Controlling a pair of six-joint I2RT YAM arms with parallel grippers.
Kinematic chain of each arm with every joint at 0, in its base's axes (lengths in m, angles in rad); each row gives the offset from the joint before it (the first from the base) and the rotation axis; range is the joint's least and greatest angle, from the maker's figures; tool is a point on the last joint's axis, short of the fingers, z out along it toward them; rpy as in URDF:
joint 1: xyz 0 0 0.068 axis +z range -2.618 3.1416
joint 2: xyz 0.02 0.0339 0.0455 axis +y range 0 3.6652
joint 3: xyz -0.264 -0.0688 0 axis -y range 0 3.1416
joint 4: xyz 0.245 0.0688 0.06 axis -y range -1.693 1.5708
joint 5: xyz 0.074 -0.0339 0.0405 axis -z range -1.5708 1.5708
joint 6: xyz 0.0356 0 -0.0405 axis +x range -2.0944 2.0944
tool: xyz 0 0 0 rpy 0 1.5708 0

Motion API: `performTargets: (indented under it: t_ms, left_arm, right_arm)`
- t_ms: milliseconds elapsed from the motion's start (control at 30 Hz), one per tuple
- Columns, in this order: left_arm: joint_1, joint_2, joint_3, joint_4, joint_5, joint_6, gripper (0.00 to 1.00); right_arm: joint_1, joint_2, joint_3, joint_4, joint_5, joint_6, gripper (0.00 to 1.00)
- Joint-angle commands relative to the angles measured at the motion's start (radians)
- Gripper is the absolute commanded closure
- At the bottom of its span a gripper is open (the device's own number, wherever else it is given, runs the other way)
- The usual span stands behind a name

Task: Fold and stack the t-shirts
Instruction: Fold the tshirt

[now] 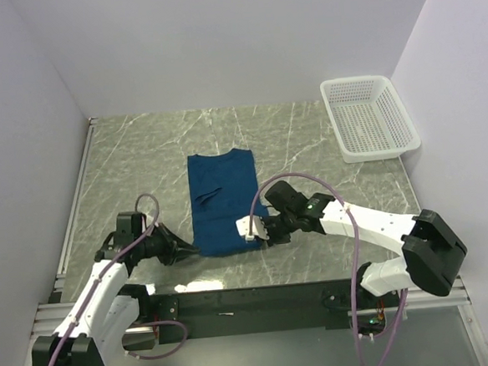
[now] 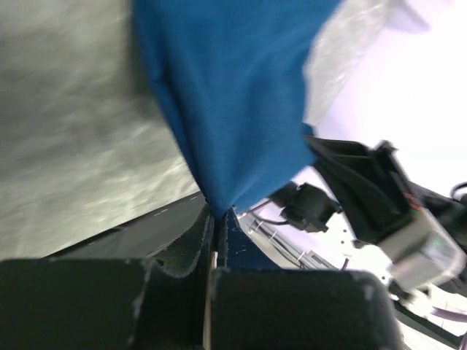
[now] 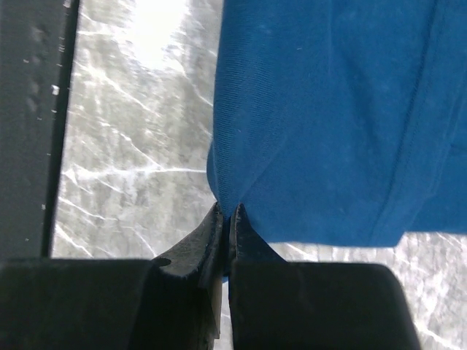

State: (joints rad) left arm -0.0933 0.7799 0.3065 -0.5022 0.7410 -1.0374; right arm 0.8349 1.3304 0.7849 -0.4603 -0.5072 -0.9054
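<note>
- Now we see the blue t-shirt (image 1: 222, 203) folded on the table (image 1: 326, 156).
- Our left gripper (image 1: 190, 252) clamps its near left corner, our right gripper (image 1: 260, 230) the near right.

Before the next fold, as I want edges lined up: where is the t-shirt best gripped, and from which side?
By its two near corners, from the near side: the t-shirt lies flat as a long strip running away from there, so that short edge should lift evenly. The left tool and right tool are shut there.
</note>
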Motion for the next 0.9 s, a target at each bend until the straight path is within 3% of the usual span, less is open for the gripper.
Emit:
performTargets:
  t_ms: [0, 133, 300, 400, 433, 600, 767, 867]
  left_arm:
    - [-0.002, 0.025, 0.111, 0.019, -0.023, 0.022, 1.00]
    - [0.000, 0.108, 0.206, 0.147, -0.048, 0.004, 1.00]
    - [0.027, 0.428, 0.344, 0.407, -0.054, -0.029, 1.00]
    - [0.049, 0.680, 0.540, 0.522, -0.032, -0.024, 1.00]
    - [0.052, 0.800, 0.671, 0.510, -0.046, -0.013, 1.00]
    - [0.076, 1.030, 0.988, 0.531, -0.057, -0.012, 1.00]
    - [0.089, 1.113, 1.022, 0.594, -0.153, -0.039, 1.00]
    - [0.090, 1.182, 1.026, 0.634, -0.141, -0.064, 1.00]
  right_arm:
    - [-0.013, 0.018, 0.066, 0.008, 0.056, 0.020, 1.00]
    - [-0.103, 0.073, 0.193, 0.029, 0.090, 0.042, 1.00]
    - [-0.253, 0.307, 0.445, 0.046, 0.147, 0.085, 1.00]
    - [-0.284, 0.485, 0.650, 0.041, 0.183, 0.121, 1.00]
    - [-0.296, 0.525, 0.745, 0.045, 0.194, 0.149, 1.00]
    - [-0.310, 0.752, 1.019, 0.121, 0.318, 0.229, 1.00]
    - [-0.316, 0.848, 1.097, 0.268, 0.384, 0.282, 1.00]
    - [-0.316, 0.924, 1.198, 0.249, 0.380, 0.293, 1.00]
